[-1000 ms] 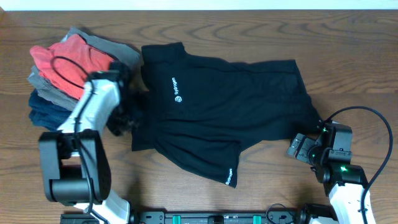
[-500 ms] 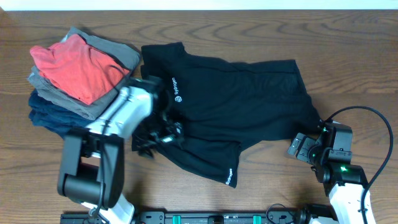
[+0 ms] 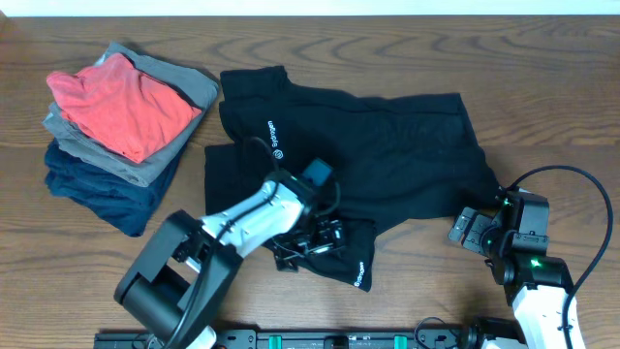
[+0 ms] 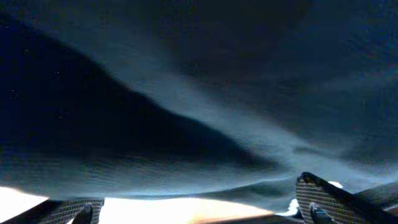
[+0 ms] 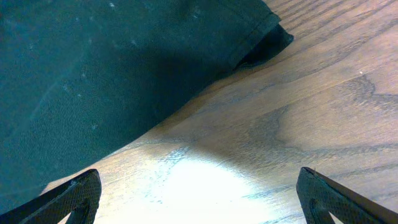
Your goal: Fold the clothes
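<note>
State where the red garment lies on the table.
Overhead, the red garment tops the grey and navy stack at the table's left, beside the black T-shirt.

My left gripper (image 3: 310,237) sits over the near edge of the T-shirt (image 3: 387,145), whose fabric spreads ahead of its fingers and to both sides. Well off to that hand's left, 1 stack of folded garments (image 3: 116,126) lies on the table (image 3: 542,97), just beside the shirt. My right gripper (image 3: 463,231) is just off the shirt's right edge, fabric ahead-left and table between its fingers.
</note>
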`<state>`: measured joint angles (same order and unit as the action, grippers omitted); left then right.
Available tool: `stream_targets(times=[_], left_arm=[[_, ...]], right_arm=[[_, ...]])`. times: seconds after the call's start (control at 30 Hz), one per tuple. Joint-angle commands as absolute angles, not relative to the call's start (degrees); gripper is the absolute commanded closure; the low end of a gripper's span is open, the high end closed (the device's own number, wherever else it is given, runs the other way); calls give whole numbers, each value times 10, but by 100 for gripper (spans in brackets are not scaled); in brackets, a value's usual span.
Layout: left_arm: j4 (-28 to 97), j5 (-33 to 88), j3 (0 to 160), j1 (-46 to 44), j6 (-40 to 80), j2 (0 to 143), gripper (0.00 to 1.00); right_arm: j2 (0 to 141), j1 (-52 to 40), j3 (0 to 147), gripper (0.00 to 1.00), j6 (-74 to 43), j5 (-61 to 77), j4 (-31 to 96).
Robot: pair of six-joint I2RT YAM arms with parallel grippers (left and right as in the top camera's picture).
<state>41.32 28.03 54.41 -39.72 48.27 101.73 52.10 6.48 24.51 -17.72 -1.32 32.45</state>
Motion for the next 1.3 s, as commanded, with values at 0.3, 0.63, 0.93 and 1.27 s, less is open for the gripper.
stream_targets(times=[0.3, 0.63, 0.93, 1.27], left_arm=[[437, 173, 529, -428, 559, 1024, 94], [559, 105, 529, -283, 454, 945, 94], [597, 25, 529, -202, 441, 870, 94], [591, 34, 528, -217, 441, 871, 94]], right_arm=[[518, 68, 247, 7, -178, -20, 326], [628, 72, 247, 16, -214, -36, 267], [698, 72, 266, 38, -210, 61, 28], [798, 71, 281, 61, -193, 79, -33]])
